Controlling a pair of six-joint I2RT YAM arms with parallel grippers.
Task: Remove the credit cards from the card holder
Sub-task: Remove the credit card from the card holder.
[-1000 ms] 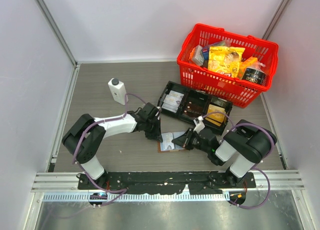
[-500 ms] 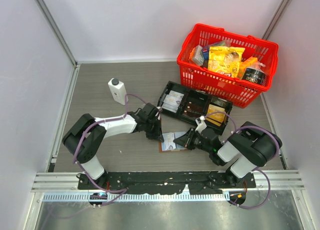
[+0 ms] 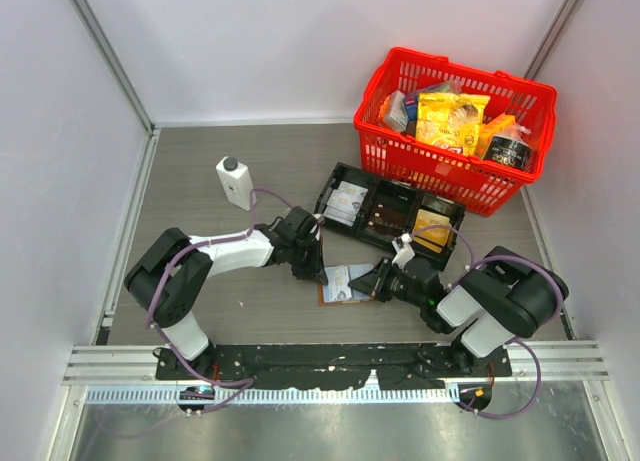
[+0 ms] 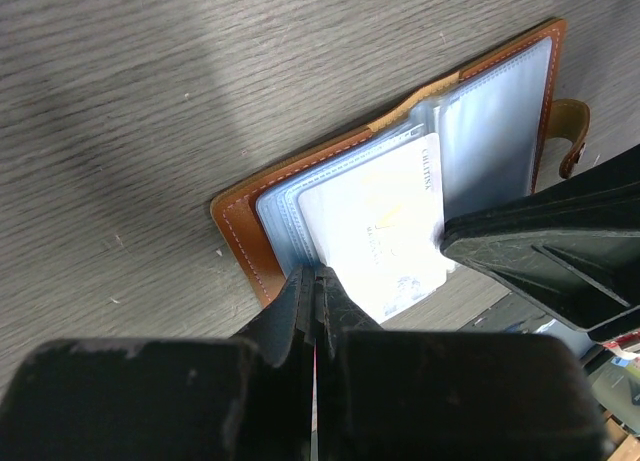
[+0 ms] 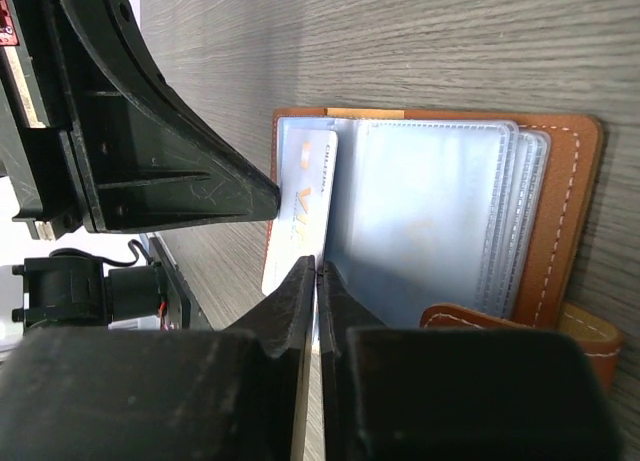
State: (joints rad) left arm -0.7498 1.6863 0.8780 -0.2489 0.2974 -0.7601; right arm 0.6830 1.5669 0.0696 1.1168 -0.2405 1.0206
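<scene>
Grey wood table [image 3: 200, 171] w/ white walls [image 3: 250, 51] round it. By the near edge, abt the mid, the card holder [image 3: 338, 284] lies open & flat. L end effector [image 4: 312, 279] is clenched tight, tips at its pocket [image 4: 285, 213] edge. R end effector [image 5: 316, 269] faces it from the other side, pinching the end of a white credit card [image 4: 385, 221] that sticks out of the pocket. Farther back, black tray [image 3: 392, 193] right of mid, white bottle [image 3: 236, 183] more to the left. Red basket [image 3: 440, 166] w/ packets [image 3: 450, 116] sits in the far right corner.
</scene>
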